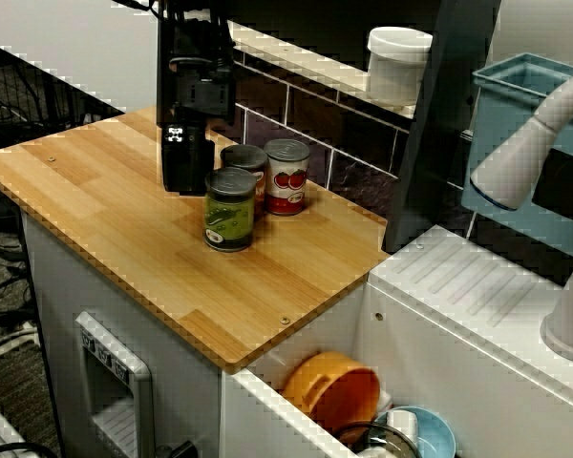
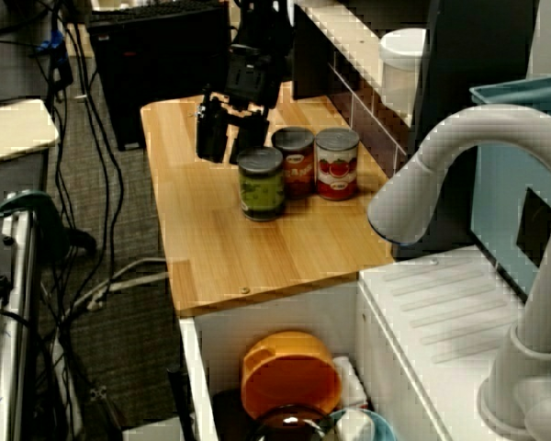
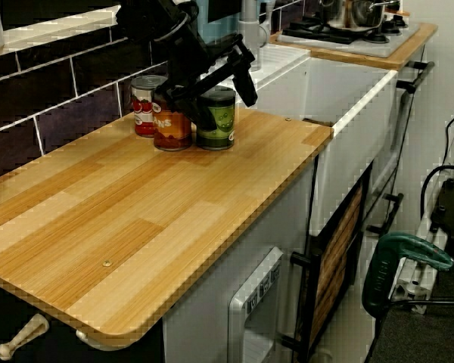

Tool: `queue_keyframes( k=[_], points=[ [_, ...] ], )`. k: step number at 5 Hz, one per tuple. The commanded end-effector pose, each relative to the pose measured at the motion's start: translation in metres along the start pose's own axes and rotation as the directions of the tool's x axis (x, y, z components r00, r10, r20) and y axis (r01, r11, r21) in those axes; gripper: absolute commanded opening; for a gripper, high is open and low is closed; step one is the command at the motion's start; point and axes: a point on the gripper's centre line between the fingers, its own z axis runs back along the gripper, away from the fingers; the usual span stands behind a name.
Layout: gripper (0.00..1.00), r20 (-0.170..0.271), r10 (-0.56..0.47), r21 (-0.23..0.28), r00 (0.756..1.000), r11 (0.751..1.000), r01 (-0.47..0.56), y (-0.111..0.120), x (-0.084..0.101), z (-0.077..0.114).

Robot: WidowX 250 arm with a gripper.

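We are logging the tool as low over the table, with its jaws standing wide apart and nothing between them (the view over the sink is showing both black fingers splayed, with a clear gap). It is hanging just beside the green can, on the side away from the wall. In the low view along the table, one finger is crossing in front of that can, and we are not able to tell whether it is touching.

The green can is standing upright near the middle of the table, at the front of a tight cluster. The orange can is sitting right behind it, and the red can is beside that one, closest to the tiled wall. All three are looking upright and close together, maybe touching.

As for progress, we are judging it as early. The tool is arriving next to the cans, but no can is gripped, lifted or tipped, so closing on one and moving it is all left.

Around this we are noting a white tub up on the shelf and an orange bowl down in the sink, well apart from the tool.
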Motion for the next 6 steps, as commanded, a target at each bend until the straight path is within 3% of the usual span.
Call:
queue_keyframes(
  k=[1, 4, 6],
  points=[
    [1.0, -0.004, 0.011, -0.018, 1.0, 1.0, -0.011, -0.019, 0.029, -0.007],
    [1.0, -0.036, 0.015, -0.114, 0.999, 0.993, -0.019, -0.036, 0.048, -0.016],
    [1.0, -0.017, 0.074, -0.094, 0.997, 0.993, -0.075, -0.035, 0.037, -0.007]
  ],
)
